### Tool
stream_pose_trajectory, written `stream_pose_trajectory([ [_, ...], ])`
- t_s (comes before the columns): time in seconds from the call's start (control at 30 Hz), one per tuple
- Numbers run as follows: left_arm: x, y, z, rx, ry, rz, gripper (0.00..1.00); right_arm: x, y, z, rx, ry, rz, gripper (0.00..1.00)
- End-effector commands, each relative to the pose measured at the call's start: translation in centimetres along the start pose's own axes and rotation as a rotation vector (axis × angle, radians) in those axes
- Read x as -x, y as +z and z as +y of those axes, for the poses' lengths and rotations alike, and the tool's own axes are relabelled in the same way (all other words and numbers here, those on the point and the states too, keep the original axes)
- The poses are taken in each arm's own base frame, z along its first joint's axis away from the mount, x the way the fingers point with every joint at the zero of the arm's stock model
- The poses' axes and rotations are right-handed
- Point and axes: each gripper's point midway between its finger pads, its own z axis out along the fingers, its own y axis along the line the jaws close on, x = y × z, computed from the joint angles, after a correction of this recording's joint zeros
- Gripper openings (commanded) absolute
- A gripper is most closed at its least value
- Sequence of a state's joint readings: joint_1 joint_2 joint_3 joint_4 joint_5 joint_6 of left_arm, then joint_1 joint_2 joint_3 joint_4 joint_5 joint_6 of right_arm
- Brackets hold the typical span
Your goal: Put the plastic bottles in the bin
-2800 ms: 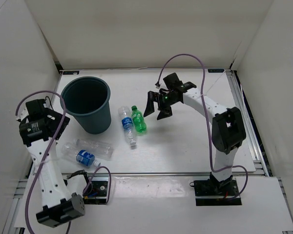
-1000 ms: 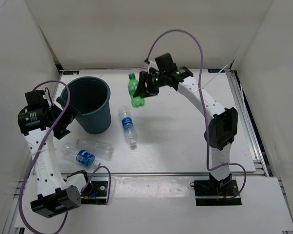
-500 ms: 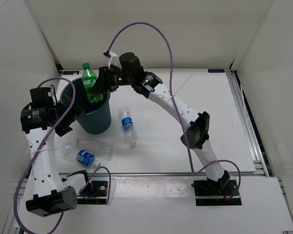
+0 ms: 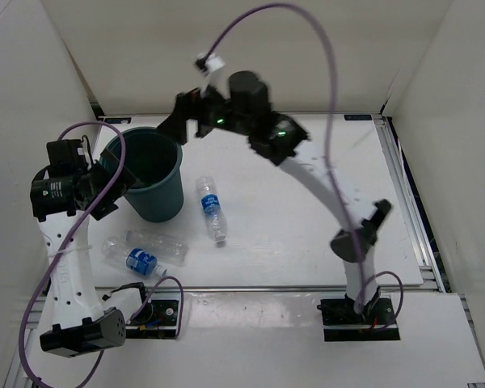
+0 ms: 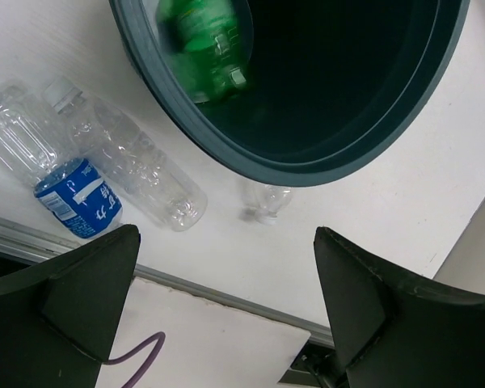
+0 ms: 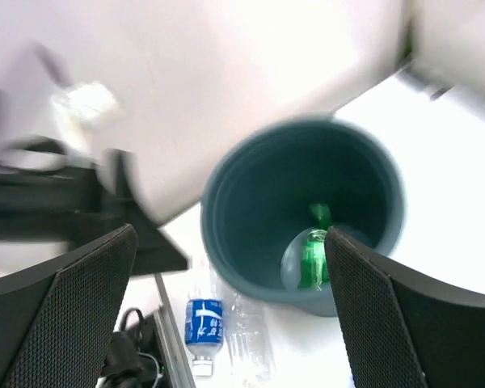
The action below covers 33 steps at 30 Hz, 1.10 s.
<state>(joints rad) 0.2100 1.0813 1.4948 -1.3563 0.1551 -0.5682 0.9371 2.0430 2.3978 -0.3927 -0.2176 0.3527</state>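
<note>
Only the wrist views let us see the green bottle (image 6: 309, 259) inside the bin (image 4: 160, 202); from overhead the bin's inside is just dark. The right gripper (image 4: 180, 121) hangs above the bin's far rim, jaws wide apart and empty, with the bottle below it. Blur hides the bottle's long axis. The left gripper (image 5: 226, 267), jaws also spread, hovers at the bin's left side. The longer clear bottle (image 4: 145, 252) lies on the table just near of the bin, running left-right. The shorter clear bottle (image 4: 212, 208) lies right of the bin, running near-far.

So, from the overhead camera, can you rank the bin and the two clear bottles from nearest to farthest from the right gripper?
1. The bin, just left of and below the right gripper.
2. The shorter clear bottle, mid-table.
3. The longer clear bottle, near the front-left edge.
</note>
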Motion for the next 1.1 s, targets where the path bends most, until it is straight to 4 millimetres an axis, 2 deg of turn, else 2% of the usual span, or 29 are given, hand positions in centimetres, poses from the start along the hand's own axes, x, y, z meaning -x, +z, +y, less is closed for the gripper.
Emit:
stream_pose_trajectory([
  [0.0, -0.7, -1.5, 0.6, 0.028, 0.008, 0.000, 1.00, 12.3, -11.6, 1.0, -0.095, -0.114, -0.291, 0.99],
  [0.03, -0.4, -1.5, 0.4, 0.021, 0.010, -0.012, 1.00, 11.3, -12.1, 0.7, -0.090, -0.116, -0.249, 0.98],
  [0.07, -0.4, -1.8, -0.3, -0.025, 0.027, -0.018, 1.00, 8.2, -12.0, -0.3, -0.108, -0.106, -0.158, 0.98],
  [0.13, -0.3, -2.0, -0.9, -0.071, 0.036, -0.052, 1.00, 3.8, -11.5, -2.0, -0.126, -0.134, -0.037, 0.98],
  [0.17, -0.2, -2.1, -1.1, -0.093, 0.041, -0.066, 1.00, -1.1, -10.9, -3.3, -0.128, -0.089, 0.094, 0.98],
  [0.2, -0.8, -2.2, -1.3, -0.127, 0.047, -0.075, 1.00, -3.3, -10.9, -4.0, -0.133, -0.077, 0.151, 0.98],
  [0.27, -0.6, -2.4, -1.9, -0.166, 0.004, -0.110, 1.00, -7.4, -10.7, -5.7, -0.183, 0.003, 0.245, 0.98],
  [0.3, -0.8, -2.5, -2.3, -0.196, -0.002, -0.104, 1.00, -10.7, -10.7, -7.1, -0.234, 0.053, 0.333, 0.98],
  [0.33, -1.0, -2.6, -2.5, -0.208, -0.009, -0.095, 1.00, -13.0, -10.2, -7.9, -0.243, 0.088, 0.398, 1.00],
  [0.4, -2.0, -2.1, -2.2, -0.176, -0.078, -0.023, 1.00, -15.6, -9.8, -8.5, -0.250, 0.140, 0.476, 1.00],
  [0.43, -2.1, -1.6, -2.1, -0.153, -0.101, 0.011, 1.00, -18.0, -9.2, -8.5, -0.212, 0.187, 0.537, 1.00],
  [0.5, -3.1, -1.0, -2.0, -0.139, -0.117, 0.092, 1.00, -19.7, -8.6, -8.5, -0.164, 0.229, 0.586, 1.00],
  [0.53, -3.6, -0.2, -2.4, -0.156, -0.112, 0.154, 1.00, -21.3, -7.9, -9.1, -0.164, 0.263, 0.618, 1.00],
  [0.6, -4.5, 0.0, -2.7, -0.176, -0.109, 0.208, 1.00, -21.9, -7.0, -9.0, -0.131, 0.282, 0.636, 1.00],
  [0.63, -4.3, -0.1, -3.2, -0.209, -0.093, 0.205, 1.00, -23.0, -6.3, -9.0, -0.099, 0.303, 0.658, 1.00],
  [0.7, -3.9, -0.3, -3.5, -0.236, -0.078, 0.166, 1.00, -23.7, -4.9, -9.7, -0.092, 0.311, 0.669, 1.00],
  [0.8, -3.1, -1.2, -4.0, -0.256, -0.063, 0.119, 1.00, -25.3, -3.9, -10.7, -0.106, 0.332, 0.707, 1.00],
  [0.83, -3.3, -1.2, -3.9, -0.252, -0.066, 0.126, 1.00, -25.3, -3.7, -10.9, -0.107, 0.334, 0.710, 1.00],
  [0.93, -3.7, -0.8, -3.6, -0.229, -0.059, 0.171, 1.00, -27.1, -3.2, -12.3, -0.126, 0.357, 0.740, 1.00],
  [1.07, -3.7, -1.1, -4.5, -0.283, -0.051, 0.177, 1.00, -29.6, -2.7, -13.6, -0.157, 0.381, 0.791, 1.00],
])
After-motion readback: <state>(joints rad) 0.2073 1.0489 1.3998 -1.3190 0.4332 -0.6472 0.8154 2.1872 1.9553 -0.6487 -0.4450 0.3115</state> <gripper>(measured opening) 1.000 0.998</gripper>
